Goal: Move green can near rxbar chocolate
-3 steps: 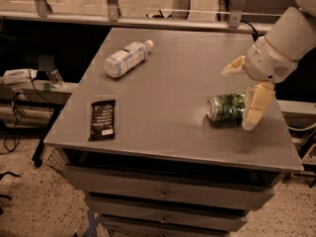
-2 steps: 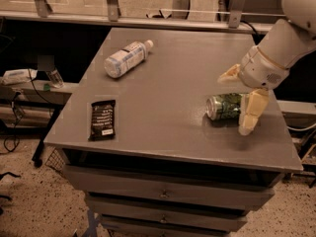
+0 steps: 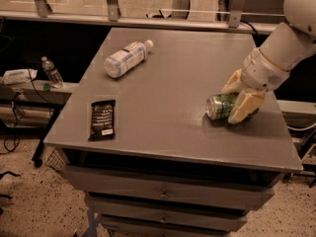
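Note:
The green can (image 3: pixel 219 106) lies on its side on the grey table (image 3: pixel 168 73), towards its right front, with a silver end facing left. My gripper (image 3: pixel 238 97) is down over the can's right part. One tan finger is behind the can and one in front, both closing in on it. The can rests on the table. The rxbar chocolate (image 3: pixel 102 119), a flat dark wrapper with white lettering, lies near the table's front left corner, far to the left of the can.
A clear plastic bottle with a white label (image 3: pixel 126 58) lies on its side at the table's back left. A small water bottle (image 3: pixel 51 72) stands on a low shelf left of the table. Drawers are below the tabletop. Rails run behind.
My gripper has come down and to the left over the can. Its fingers have drawn together from a wide spread towards the can's sides. The can has barely moved.

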Controlling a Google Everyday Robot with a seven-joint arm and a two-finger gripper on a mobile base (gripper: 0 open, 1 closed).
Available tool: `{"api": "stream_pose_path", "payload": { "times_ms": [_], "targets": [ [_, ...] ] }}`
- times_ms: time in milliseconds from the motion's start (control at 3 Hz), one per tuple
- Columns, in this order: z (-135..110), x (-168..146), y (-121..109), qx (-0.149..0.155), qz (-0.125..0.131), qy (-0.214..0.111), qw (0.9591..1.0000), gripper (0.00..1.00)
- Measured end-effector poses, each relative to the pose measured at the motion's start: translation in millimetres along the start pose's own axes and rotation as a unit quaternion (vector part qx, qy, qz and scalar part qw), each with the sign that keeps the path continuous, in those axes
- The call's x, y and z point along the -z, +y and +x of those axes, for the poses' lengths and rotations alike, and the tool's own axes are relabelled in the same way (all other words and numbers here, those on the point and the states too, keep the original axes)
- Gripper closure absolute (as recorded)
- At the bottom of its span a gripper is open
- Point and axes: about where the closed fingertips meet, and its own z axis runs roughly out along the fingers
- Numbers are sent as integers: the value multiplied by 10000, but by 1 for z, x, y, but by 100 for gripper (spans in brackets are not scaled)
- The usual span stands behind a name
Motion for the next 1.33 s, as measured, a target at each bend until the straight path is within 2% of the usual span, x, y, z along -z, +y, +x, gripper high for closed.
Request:
{"api": "stream_pose_path", "payload": {
  "times_ms": [667, 1000, 1333],
  "targets": [
    [-14, 25, -12, 107, 343, -277, 9990, 87],
    [-15, 24, -14, 114, 354, -291, 9989, 100],
    [-15, 24, -14, 114, 354, -291, 9989, 100]
  ]
}}
